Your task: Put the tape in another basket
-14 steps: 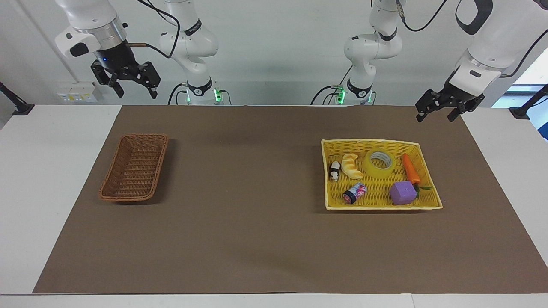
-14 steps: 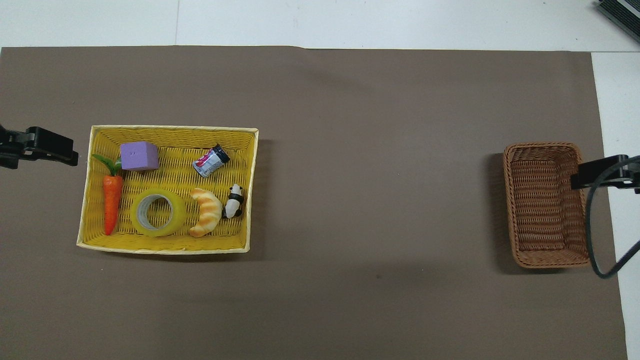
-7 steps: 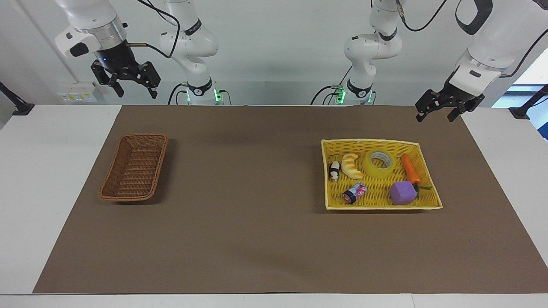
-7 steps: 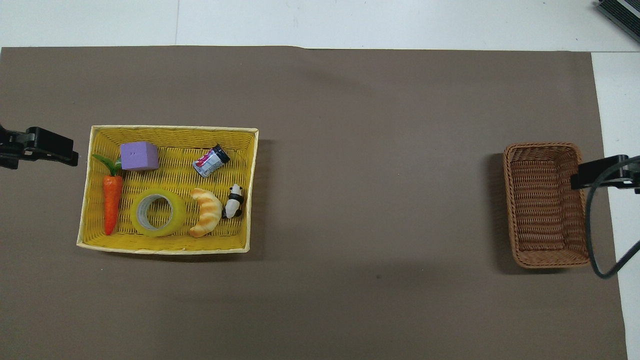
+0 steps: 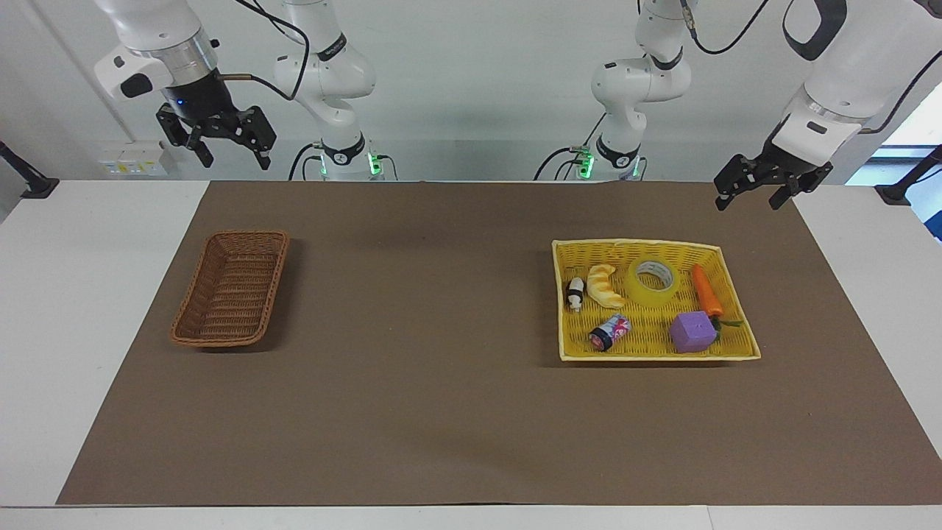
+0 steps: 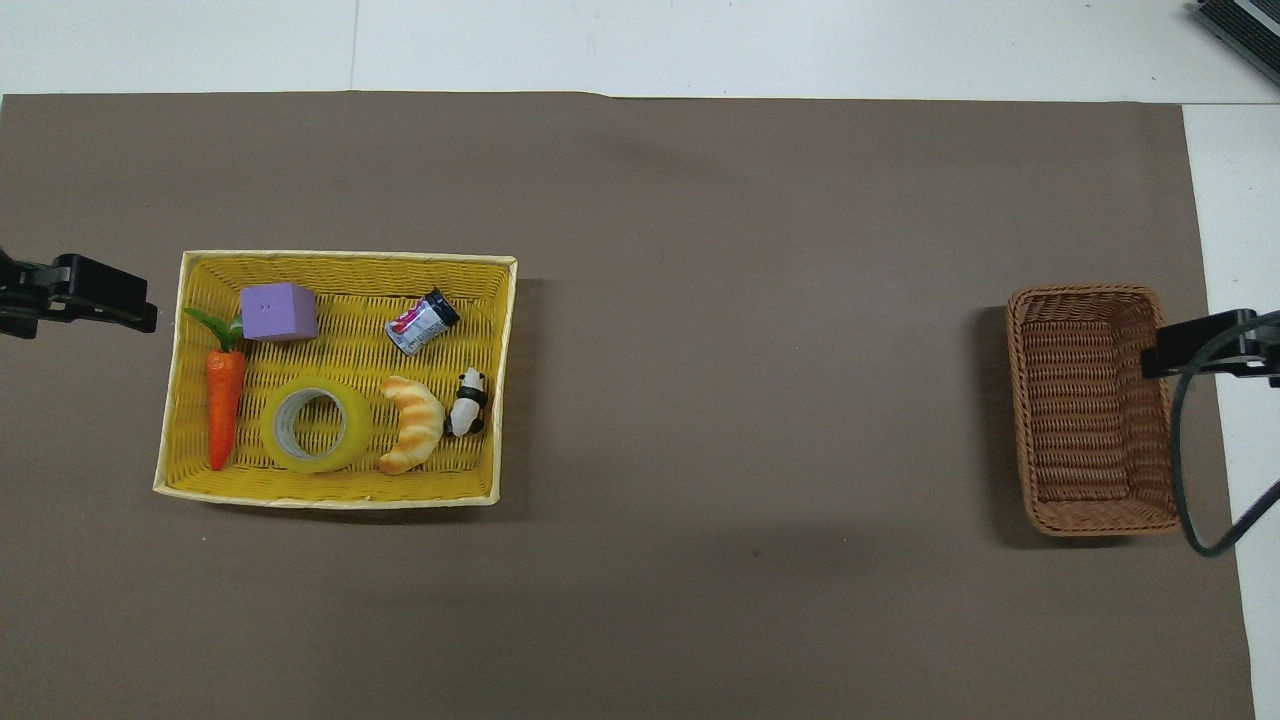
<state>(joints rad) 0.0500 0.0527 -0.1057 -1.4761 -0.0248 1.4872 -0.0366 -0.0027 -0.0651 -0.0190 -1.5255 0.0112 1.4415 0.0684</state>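
Note:
The tape (image 5: pixel 639 294) (image 6: pixel 352 432), a translucent yellow roll with a pale core, lies flat in the yellow basket (image 5: pixel 633 242) (image 6: pixel 340 256), between a carrot and a croissant toy. The dark brown wicker basket (image 5: pixel 232 287) (image 6: pixel 1090 410) sits empty toward the right arm's end of the table. My left gripper (image 5: pixel 749 202) (image 6: pixel 100 305) hangs open in the air over the mat, by the yellow basket's carrot end. Above the table edge by the brown basket, my right gripper (image 5: pixel 234 158) (image 6: pixel 1200 345) hangs open. Neither holds anything.
In the yellow basket with the tape lie an orange carrot (image 5: pixel 706 291), a purple cube (image 5: pixel 692 331), a croissant toy (image 5: pixel 605 285), a small panda figure (image 5: pixel 575 293) and a small can (image 5: pixel 609 332). A brown mat (image 5: pixel 427 331) covers the table between the baskets.

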